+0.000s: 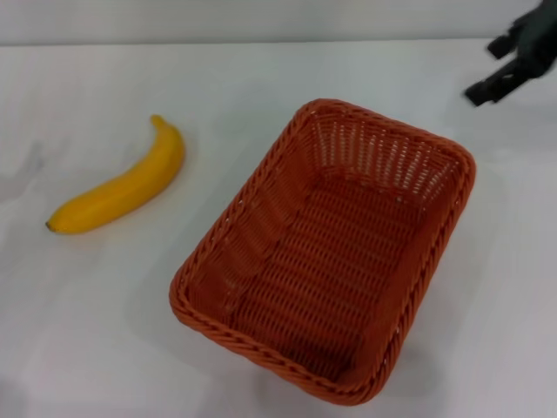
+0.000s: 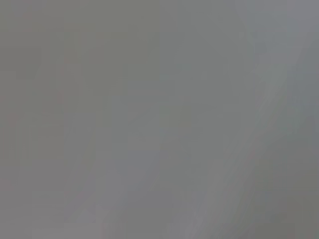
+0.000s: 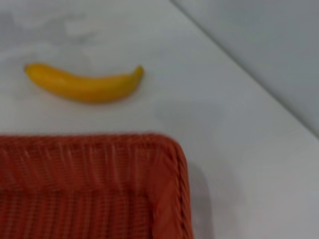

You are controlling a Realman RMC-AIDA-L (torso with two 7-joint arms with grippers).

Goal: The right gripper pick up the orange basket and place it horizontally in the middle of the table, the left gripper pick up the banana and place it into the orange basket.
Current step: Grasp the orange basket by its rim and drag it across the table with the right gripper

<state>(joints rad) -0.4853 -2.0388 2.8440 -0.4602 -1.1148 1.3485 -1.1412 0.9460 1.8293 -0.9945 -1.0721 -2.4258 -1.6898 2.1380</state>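
Note:
The orange basket (image 1: 326, 248) stands empty on the white table (image 1: 96, 340), right of centre and turned at a slant. Its rim corner also shows at the lower left of the right wrist view (image 3: 99, 189). The yellow banana (image 1: 122, 189) lies on the table to the basket's left, well apart from it, and it also shows in the right wrist view (image 3: 84, 84) beyond the basket. My right gripper (image 1: 485, 71) hovers at the far right, past the basket's far corner, open and holding nothing. My left gripper is out of view, and its wrist view shows only a plain grey surface.
The table's far edge (image 1: 261, 43) meets a pale wall. In the right wrist view the table edge (image 3: 249, 79) runs diagonally, with the pale wall beyond it. Bare tabletop lies around the banana and in front of the basket.

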